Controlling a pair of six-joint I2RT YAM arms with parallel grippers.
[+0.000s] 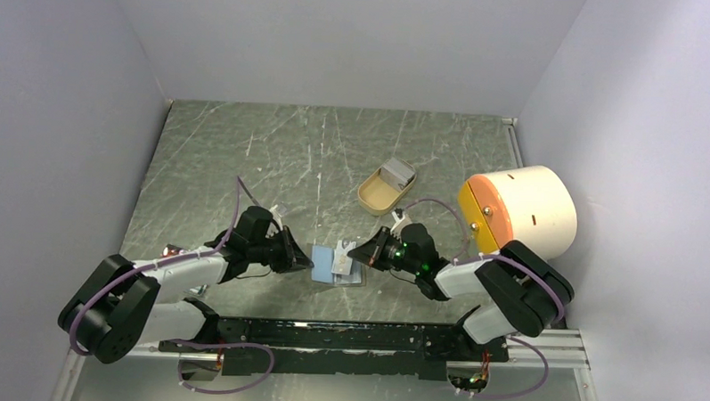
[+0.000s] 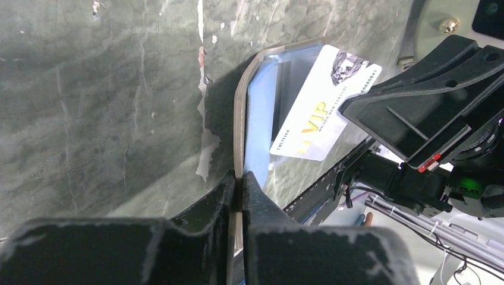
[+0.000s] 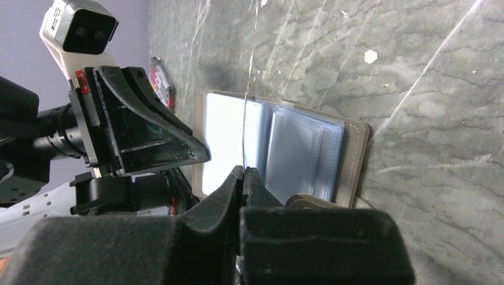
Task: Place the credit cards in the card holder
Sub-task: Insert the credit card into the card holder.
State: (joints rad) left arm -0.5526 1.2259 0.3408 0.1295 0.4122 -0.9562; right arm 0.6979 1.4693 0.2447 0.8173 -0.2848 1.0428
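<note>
Mid-insertion, not done. Holding the card holder (image 3: 355,160) open, tilted up off the table (image 1: 246,161), between the two arms near the front edge, with the left gripper (image 2: 239,181) clenched on the rim of its left cover (thin tan edge sandwiched between the pads (image 2: 260,199)). Gripping one credit card (image 2: 324,101) with the right gripper (image 3: 243,175), jaws closed tight on its edge. White, gold VIP print, tilted over the bluish inside of the holder. Seen edge-on from the right wrist as a thin line above the fold, just left of the clear sleeves (image 3: 297,151). By the look of it, not yet seated in a pocket: most of the face showing from the left wrist, lower corner down by the holder's inside, touching or not, cannot tell. Grey, card-like item in the tan tray in the top view, maybe more cards. Cannot tell whether any sleeve is already filled (too much glare on the plastic). Left to do, as a judgement: slide this card fully into a sleeve, release, deal with any further cards. Tan tray (image 1: 386,187) and cream cylinder (image 1: 520,211) further back and to the right, well apart from the holder, the cylinder not involved.
</note>
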